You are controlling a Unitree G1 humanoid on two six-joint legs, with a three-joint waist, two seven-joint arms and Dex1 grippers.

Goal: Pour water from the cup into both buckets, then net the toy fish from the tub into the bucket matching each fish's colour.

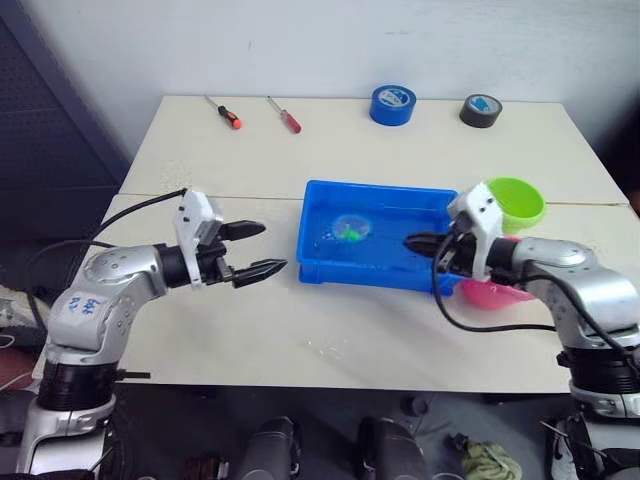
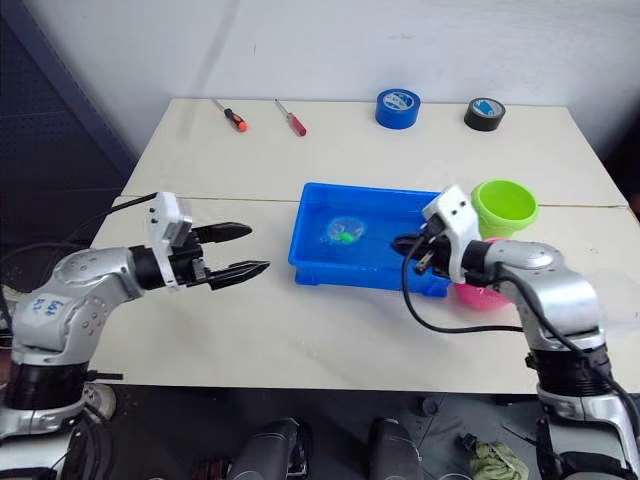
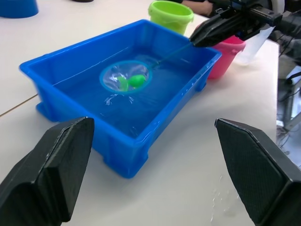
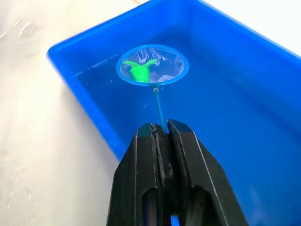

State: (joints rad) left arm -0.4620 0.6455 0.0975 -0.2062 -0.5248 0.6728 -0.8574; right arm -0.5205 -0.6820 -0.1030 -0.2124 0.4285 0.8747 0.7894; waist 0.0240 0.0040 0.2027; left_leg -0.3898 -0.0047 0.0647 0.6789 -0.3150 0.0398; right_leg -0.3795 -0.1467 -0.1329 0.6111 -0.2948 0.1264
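Note:
The blue tub (image 1: 310,262) sits mid-table with water in it. My right gripper (image 1: 415,243) is over the tub's right end, shut on the net's thin handle (image 4: 159,106). The net's blue hoop (image 4: 152,65) lies at the water surface in the tub's left part, with a green toy fish (image 4: 138,70) in the mesh. The lime green bucket (image 1: 516,203) stands behind the tub's right end. The pink bucket (image 1: 490,292) is partly hidden under my right arm. A clear cup (image 3: 254,44) shows beside the pink bucket. My left gripper (image 1: 255,250) is open and empty, left of the tub.
Two screwdrivers (image 1: 224,112) (image 1: 284,114) lie at the table's far left. A blue tape roll (image 1: 393,104) and a black tape roll (image 1: 481,110) rest along the far edge. Water drops speckle the table in front of the tub (image 1: 320,345).

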